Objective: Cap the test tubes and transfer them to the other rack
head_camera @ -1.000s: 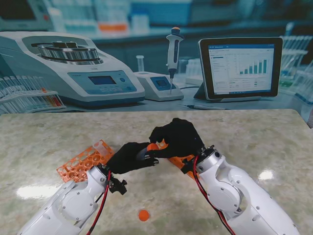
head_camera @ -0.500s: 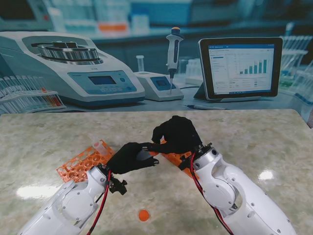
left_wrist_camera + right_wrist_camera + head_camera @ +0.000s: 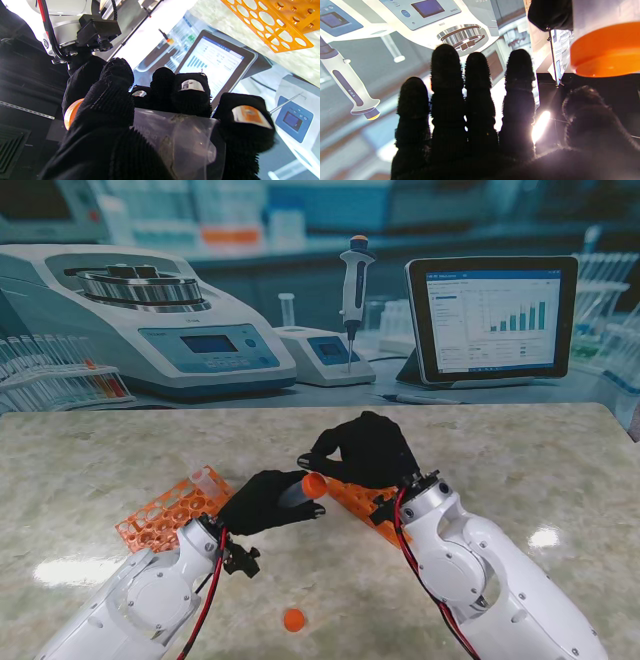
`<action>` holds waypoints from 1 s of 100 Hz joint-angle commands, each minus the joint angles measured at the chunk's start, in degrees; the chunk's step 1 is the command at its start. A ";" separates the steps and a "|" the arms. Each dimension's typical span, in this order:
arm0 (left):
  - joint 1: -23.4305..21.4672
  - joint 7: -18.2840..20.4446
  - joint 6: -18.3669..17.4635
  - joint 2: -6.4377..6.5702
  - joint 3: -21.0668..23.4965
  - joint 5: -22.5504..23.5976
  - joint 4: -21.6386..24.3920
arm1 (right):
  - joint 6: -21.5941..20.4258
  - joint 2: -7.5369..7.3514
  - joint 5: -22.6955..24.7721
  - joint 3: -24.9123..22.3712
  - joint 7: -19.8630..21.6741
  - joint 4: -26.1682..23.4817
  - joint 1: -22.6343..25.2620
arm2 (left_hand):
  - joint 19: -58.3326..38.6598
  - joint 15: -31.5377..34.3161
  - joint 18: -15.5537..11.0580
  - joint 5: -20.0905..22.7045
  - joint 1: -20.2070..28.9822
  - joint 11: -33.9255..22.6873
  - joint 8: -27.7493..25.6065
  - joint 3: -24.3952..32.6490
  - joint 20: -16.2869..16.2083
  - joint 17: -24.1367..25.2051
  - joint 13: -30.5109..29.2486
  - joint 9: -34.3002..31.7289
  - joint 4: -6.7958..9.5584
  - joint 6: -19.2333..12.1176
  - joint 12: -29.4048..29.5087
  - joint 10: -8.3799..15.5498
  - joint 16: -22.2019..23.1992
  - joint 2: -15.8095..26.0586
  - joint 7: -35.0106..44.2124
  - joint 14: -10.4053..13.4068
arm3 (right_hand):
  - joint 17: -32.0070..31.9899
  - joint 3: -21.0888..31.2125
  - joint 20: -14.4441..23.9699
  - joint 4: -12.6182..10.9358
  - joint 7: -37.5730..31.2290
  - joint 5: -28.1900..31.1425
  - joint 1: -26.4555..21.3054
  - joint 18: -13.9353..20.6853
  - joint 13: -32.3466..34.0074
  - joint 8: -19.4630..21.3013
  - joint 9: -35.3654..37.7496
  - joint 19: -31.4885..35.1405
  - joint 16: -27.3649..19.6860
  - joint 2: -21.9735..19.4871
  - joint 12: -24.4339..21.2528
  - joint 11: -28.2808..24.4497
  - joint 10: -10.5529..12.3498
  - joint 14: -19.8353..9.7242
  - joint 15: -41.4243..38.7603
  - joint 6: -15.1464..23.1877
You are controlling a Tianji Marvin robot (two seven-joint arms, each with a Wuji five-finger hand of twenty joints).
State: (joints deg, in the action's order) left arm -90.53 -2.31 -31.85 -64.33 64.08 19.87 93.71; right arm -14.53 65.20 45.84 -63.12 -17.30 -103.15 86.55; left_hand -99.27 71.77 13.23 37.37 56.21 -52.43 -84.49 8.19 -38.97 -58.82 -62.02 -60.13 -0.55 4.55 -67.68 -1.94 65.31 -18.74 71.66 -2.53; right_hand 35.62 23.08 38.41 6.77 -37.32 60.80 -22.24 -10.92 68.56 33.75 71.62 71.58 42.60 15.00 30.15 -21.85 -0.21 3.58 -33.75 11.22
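**Ann:** Marble-patterned table (image 3: 520, 460), printed lab backdrop behind, and right in the middle the tube (image 3: 296, 493) lies nearly level in the left hand (image 3: 262, 502), fingers curled around it, orange cap (image 3: 314, 485) sitting on its right-pointing end.

**Bo:** And the right hand (image 3: 366, 452)?

**Ann:** Just beside the cap, farther from me, holding nothing. Its wrist view shows four fingers (image 3: 447, 75) straight and close together, thumb apart, the cap (image 3: 605, 50) off to one side, clear of the fingers.

**Bo:** So what can go wrong?

**Ann:** I can't tell whether that cap is pressed fully home. If it's only perched, tilting the tube for the rack could shed it. One loose cap (image 3: 293, 619) already lies on the table near me, between the arms.

**Bo:** Which rack?

**Ann:** Two orange ones: the left rack (image 3: 165, 510) with a clear tube (image 3: 205, 477) standing at its far end, and the right rack (image 3: 365, 498) partly hidden under the right hand. That's the other risk, I reckon: the right wrist hangs over that rack, so a careless move may nudge it.

**Bo:** And the grip?

**Ann:** Smooth plastic, held sideways; it might slip while turning upright.
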 commanded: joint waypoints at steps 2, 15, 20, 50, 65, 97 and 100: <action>-0.17 0.13 -0.03 -0.05 0.06 0.04 0.37 | -0.55 -0.18 0.67 -0.68 -0.15 -1.19 1.47 | -5.33 0.56 -2.77 1.59 2.30 -0.08 -2.52 -0.02 -0.13 -1.75 -0.77 -0.37 0.29 0.24 -1.45 3.06 0.41 2.38 3.33 1.48 | -2.24 -0.93 0.64 -1.62 2.57 -3.72 -0.90 -0.68 -2.13 -0.62 -2.71 -1.10 -0.41 -0.57 -0.64 1.82 -0.40 -0.25 2.13 -1.35; -0.15 0.10 0.02 -0.06 0.03 0.07 0.36 | -2.17 -0.59 2.55 -2.22 -0.19 -2.67 3.47 | -5.33 0.56 -2.77 1.58 2.31 -0.08 -2.52 -0.01 -0.13 -1.75 -0.77 -0.37 0.30 0.26 -1.46 3.05 0.41 2.38 3.33 1.48 | -3.28 0.04 0.55 -1.90 4.90 -7.25 -2.94 -0.64 -3.52 -0.66 -5.19 -1.85 -0.54 2.83 -0.81 2.77 -0.08 -0.79 3.24 -2.00; -0.13 0.12 0.02 -0.06 0.01 0.04 0.35 | -2.77 -0.77 3.20 -2.73 0.05 -3.31 4.32 | -5.33 0.56 -2.77 1.58 2.27 -0.09 -2.53 -0.03 -0.13 -1.75 -0.77 -0.39 0.29 0.29 -1.46 3.07 0.41 2.35 3.33 1.48 | -3.59 0.36 0.61 -1.92 5.48 -8.35 -3.83 -0.58 -3.88 -0.52 -5.86 -1.96 -0.50 4.51 -0.81 2.95 0.16 -1.06 3.48 -1.96; 0.00 0.17 0.02 -0.06 -0.13 0.01 0.24 | -5.57 -1.63 6.60 -3.92 1.15 -5.16 6.50 | -5.32 0.56 -2.76 1.61 2.32 -0.06 -2.53 0.01 -0.13 -1.73 -0.77 -0.33 0.30 0.25 -1.46 3.10 0.41 2.37 3.36 1.48 | -4.77 7.35 1.19 -0.83 9.52 -12.00 0.70 -0.42 -5.81 1.00 -8.99 -3.39 -0.07 14.43 -0.64 4.07 0.51 -2.02 5.31 -3.18; 0.00 0.21 -0.06 -0.04 -0.08 -0.02 0.18 | -5.62 -1.69 6.85 -3.52 1.34 -4.71 5.98 | -5.30 0.55 -2.71 1.60 2.34 -0.09 -2.52 0.03 -0.14 -1.66 -0.76 -0.33 0.30 0.28 -1.48 3.05 0.42 2.36 3.35 1.53 | -4.15 10.57 1.48 -0.41 8.45 -11.19 0.54 -0.31 -5.14 2.12 -7.92 -3.28 0.29 17.61 0.04 3.06 0.57 -2.57 4.86 -2.85; 0.05 0.28 0.00 -0.04 -0.13 -0.07 0.18 | -5.44 -1.44 5.41 -2.49 1.38 -3.34 4.48 | -5.27 0.60 -2.60 1.64 2.35 -0.10 -2.52 0.04 -0.18 -1.59 -0.71 -0.37 0.30 0.32 -1.48 3.00 0.43 2.29 3.35 1.43 | -1.53 3.14 1.67 3.87 -5.80 -10.21 -13.38 0.14 -1.14 -5.05 -2.14 -1.58 0.51 16.04 2.30 -0.18 1.60 -3.14 2.12 1.74; 0.05 0.29 0.01 -0.03 -0.15 -0.09 0.19 | -5.39 -1.42 5.21 -2.44 1.44 -3.24 4.40 | -5.27 0.60 -2.60 1.60 2.26 -0.10 -2.52 0.01 -0.18 -1.59 -0.70 -0.36 0.29 0.29 -1.48 3.02 0.43 2.34 3.33 1.43 | -1.20 2.77 1.69 4.00 -8.05 -10.47 -14.52 0.16 -0.58 -6.03 -1.42 -1.39 0.56 16.13 2.38 -0.47 1.68 -3.13 1.79 2.59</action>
State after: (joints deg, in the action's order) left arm -90.45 -2.31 -31.83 -64.31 64.08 19.82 93.53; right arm -20.15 63.49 51.32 -65.77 -16.30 -106.73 90.92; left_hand -99.27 71.77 13.21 37.37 56.21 -52.43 -84.52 8.19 -38.97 -58.82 -62.02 -60.13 -0.55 4.52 -67.68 -1.94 65.31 -18.74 71.66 -2.53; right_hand 33.89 24.64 38.57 10.00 -38.15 50.48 -29.61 -10.96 65.81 29.52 68.10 68.88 42.70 31.80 31.67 -21.77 -0.30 1.49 -30.05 8.30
